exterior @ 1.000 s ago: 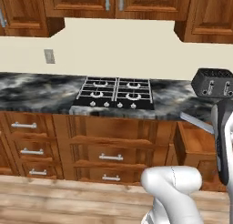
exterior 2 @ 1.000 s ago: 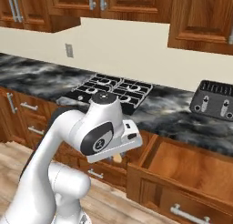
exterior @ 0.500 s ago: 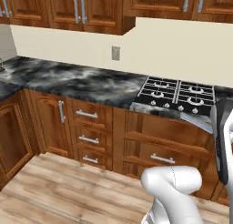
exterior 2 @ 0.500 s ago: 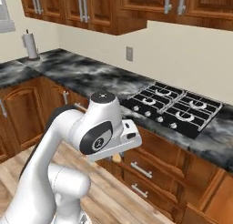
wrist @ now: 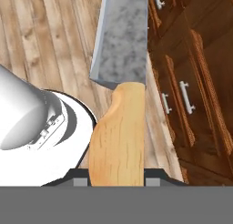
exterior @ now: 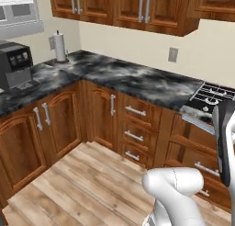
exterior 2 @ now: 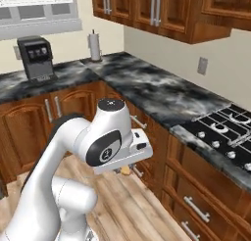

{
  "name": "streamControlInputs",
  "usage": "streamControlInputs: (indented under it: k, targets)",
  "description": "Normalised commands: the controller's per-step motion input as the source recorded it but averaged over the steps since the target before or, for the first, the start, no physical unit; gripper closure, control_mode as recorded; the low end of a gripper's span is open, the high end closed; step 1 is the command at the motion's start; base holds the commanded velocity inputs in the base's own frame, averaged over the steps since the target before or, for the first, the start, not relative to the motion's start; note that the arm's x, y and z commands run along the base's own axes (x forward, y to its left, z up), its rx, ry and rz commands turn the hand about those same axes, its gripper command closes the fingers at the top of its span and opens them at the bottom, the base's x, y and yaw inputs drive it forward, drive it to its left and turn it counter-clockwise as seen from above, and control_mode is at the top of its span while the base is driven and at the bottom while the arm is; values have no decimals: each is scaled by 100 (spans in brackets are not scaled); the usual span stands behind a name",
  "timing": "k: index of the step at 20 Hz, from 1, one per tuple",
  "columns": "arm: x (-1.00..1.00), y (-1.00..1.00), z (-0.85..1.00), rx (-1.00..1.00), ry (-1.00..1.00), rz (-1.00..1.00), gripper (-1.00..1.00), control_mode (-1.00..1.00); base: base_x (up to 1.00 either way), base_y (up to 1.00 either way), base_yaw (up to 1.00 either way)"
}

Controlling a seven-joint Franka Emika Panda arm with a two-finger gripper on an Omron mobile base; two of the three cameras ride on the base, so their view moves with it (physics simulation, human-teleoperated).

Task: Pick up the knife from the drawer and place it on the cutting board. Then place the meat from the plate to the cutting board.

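Observation:
My gripper is shut on the knife's light orange-tan handle. Its bluish-silver blade points away from the hand, over the wood floor and beside the lower cabinet fronts. From the right base view, the white hand hangs low in front of the cabinets, and a bit of the tan handle peeks out under it. In the left base view, the grey blade juts out at the right, next to the dark arm link.
A dark marble counter turns a corner at the left. A black coffee machine and a paper towel roll stand on it. The gas stove lies at the right. Reddish-brown cabinets and drawer fronts line the wood floor.
The whole picture has swung left along the counter, so the camera has moved: the stove slid to the right edge and the corner with the coffee machine came in. The grip on the knife is unchanged.

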Motion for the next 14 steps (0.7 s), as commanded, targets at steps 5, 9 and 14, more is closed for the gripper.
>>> streamControlInputs:
  k: [5,9,14]
  targets:
    - [0,0,0,0,0,0,100,100,0,54,48]
    - [0,0,0,0,0,0,100,100,0,51,47]
    - [0,0,0,0,0,0,100,100,0,50,48]
